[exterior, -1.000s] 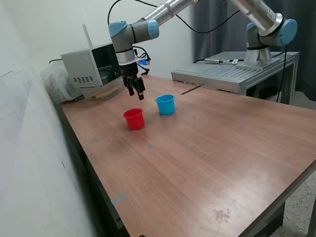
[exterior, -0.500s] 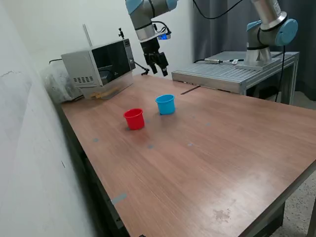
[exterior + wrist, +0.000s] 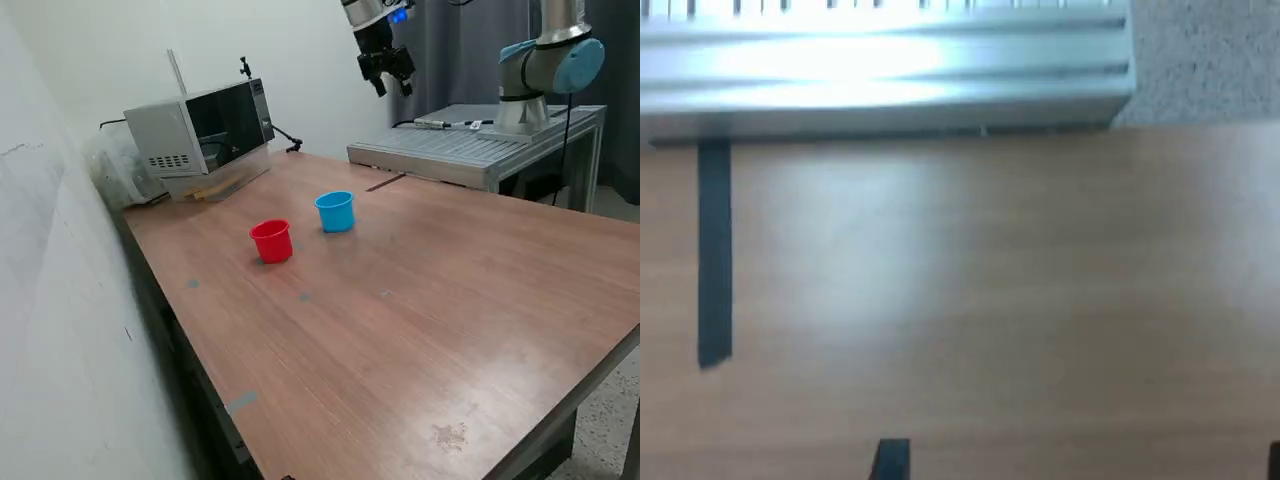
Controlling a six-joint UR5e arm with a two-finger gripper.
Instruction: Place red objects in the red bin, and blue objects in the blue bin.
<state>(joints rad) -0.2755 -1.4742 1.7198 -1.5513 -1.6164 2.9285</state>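
The red cup (image 3: 271, 241) and the light blue cup (image 3: 335, 211) stand upright side by side on the wooden table (image 3: 430, 320), the blue one to the exterior view's right. No red or dark blue cubes show on the table, and the cups' insides cannot be seen. My gripper (image 3: 391, 86) hangs high above the table's far edge, well away from both cups, with its fingers apart and nothing between them. In the wrist view a dark fingertip (image 3: 890, 460) shows over the wood, with a dark strip and the ribbed metal platform beyond.
A grey box-like appliance (image 3: 195, 135) stands at the table's far corner on the exterior view's left. A ribbed metal platform (image 3: 470, 150) with the arm's base (image 3: 540, 70) adjoins the far edge. A dark strip (image 3: 715, 250) lies on the wood near it. A wall runs along the exterior view's left.
The gripper rose from just above the red cup and swung far up and to the exterior view's right. The cups have not moved.
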